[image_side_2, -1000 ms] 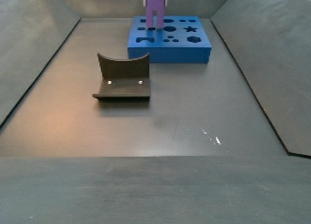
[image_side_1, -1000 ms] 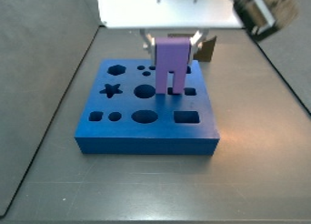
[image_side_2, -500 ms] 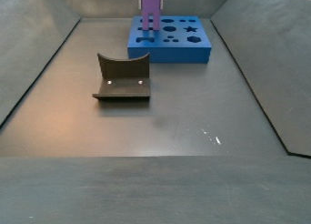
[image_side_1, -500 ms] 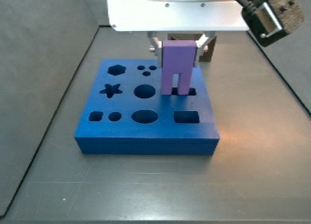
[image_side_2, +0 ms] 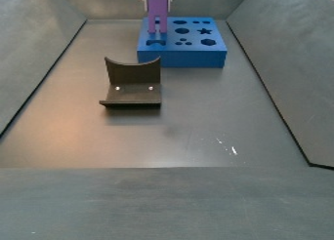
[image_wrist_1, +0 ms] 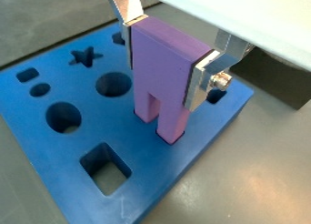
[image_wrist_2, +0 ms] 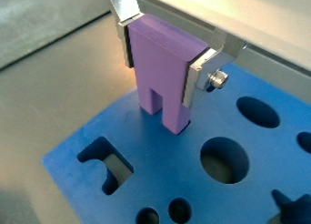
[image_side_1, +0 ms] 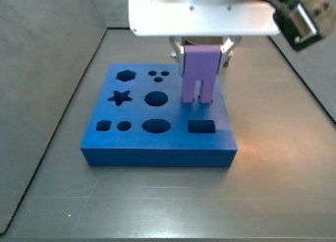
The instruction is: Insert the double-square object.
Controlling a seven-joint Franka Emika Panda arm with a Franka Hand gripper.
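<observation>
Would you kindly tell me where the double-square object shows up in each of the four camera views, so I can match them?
Wrist view: the double-square object is central, clamped in the gripper.
Wrist view: central, legs above the blue block.
Side view: upper middle, over the block's right side.
Side view: top centre.
Shared landmark: the blue block.

The gripper (image_wrist_1: 170,56) sits over the blue board, its fingers (image_wrist_1: 205,77) flat silver plates with dark pads, one fixed by a round silver screw. Above them is a white, boxy housing.
</observation>
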